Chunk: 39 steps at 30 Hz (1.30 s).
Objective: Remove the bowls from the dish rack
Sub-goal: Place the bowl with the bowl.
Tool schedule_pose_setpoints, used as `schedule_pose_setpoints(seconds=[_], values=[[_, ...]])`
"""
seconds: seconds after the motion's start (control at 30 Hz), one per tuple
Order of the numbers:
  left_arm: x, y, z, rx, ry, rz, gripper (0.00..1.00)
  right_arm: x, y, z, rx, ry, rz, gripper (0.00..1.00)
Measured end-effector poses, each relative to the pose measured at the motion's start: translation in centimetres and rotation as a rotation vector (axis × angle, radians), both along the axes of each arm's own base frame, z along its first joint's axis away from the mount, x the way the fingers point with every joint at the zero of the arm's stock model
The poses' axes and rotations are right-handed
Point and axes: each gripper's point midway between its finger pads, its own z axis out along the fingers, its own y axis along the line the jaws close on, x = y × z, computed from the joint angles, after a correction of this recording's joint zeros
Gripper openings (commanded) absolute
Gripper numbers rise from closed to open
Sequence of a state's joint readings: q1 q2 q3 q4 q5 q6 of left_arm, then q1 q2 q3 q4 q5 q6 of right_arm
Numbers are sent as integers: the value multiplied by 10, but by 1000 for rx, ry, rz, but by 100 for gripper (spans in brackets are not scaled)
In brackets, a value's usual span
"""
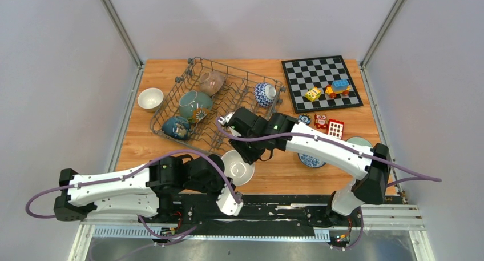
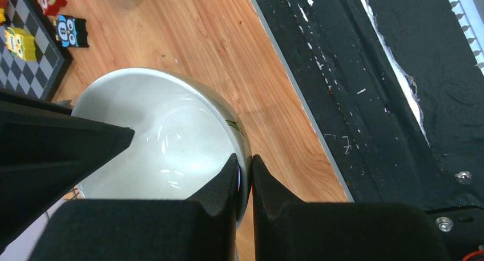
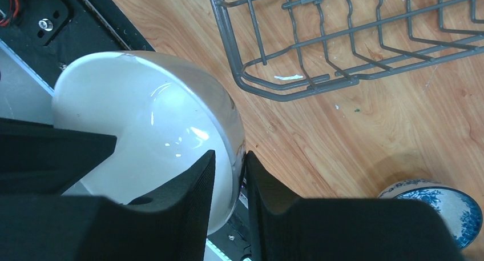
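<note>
A plain white bowl (image 1: 237,168) hangs over the wood near the table's front edge, between the two arms. My left gripper (image 2: 245,168) is shut on its rim, one finger inside the white bowl (image 2: 154,135) and one outside. My right gripper (image 3: 229,156) straddles the opposite rim of the white bowl (image 3: 142,118). Its outer finger touches the wall and its inner finger stands a sliver off it. The grey wire dish rack (image 1: 240,78) sits behind and holds several bowls, among them a teal one (image 1: 195,104) and a blue patterned one (image 1: 263,93). The rack's near corner (image 3: 274,81) shows empty.
Another white bowl (image 1: 150,98) stands on the table left of the rack. A blue-and-white bowl (image 1: 312,160) sits under the right arm, also seen in the right wrist view (image 3: 439,207). A chessboard (image 1: 322,84) with toys lies at the back right. The black base rail (image 2: 371,101) runs along the front.
</note>
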State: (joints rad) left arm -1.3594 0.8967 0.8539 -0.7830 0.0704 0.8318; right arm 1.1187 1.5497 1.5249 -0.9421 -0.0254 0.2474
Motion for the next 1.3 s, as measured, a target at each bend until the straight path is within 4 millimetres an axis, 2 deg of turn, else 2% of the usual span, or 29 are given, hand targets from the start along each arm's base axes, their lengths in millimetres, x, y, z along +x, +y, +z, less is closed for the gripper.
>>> schedule_pose_setpoints(seconds=[0.17,0.23,0.33,0.43,0.47,0.5,0.57,0.63,0.67,0.7,0.8,0.93,1.1,1.2,1.3], values=[[1,-2,4,-23,3,15,0,3,-3,-9,-25,-3,-30,28],[1,-2,5,-29,5,18,0,4,-5,-12,-35,-6,-40,22],[1,-4,7,-41,9,22,0,5,-4,-12,-33,-12,-53,5],[1,-8,11,-65,11,30,1,9,-4,-13,-34,-31,-74,4],[1,-8,11,-68,16,36,7,10,-4,-13,-35,-33,-76,4],[1,-8,10,-71,20,42,20,10,-5,-13,-36,-35,-76,4],[1,-9,10,-80,27,61,51,11,-5,-13,-40,-41,-79,4],[6,-12,15,-111,17,88,76,13,-7,-13,-49,-52,-92,4],[9,-15,21,-147,21,128,94,15,-8,-13,-52,-61,-99,4],[12,-16,25,-169,16,147,99,16,-9,-12,-53,-67,-104,4],[21,-18,38,-235,16,231,100,21,-15,-5,-44,-97,-132,4],[36,-13,63,-377,38,407,100,32,-28,15,-1,-146,-185,4],[62,1,97,-548,99,721,100,52,-53,43,38,-242,-277,3],[64,-6,111,-632,207,835,100,64,-69,54,60,-302,-340,4],[66,-19,113,-684,317,919,100,73,-89,57,73,-329,-415,4]])
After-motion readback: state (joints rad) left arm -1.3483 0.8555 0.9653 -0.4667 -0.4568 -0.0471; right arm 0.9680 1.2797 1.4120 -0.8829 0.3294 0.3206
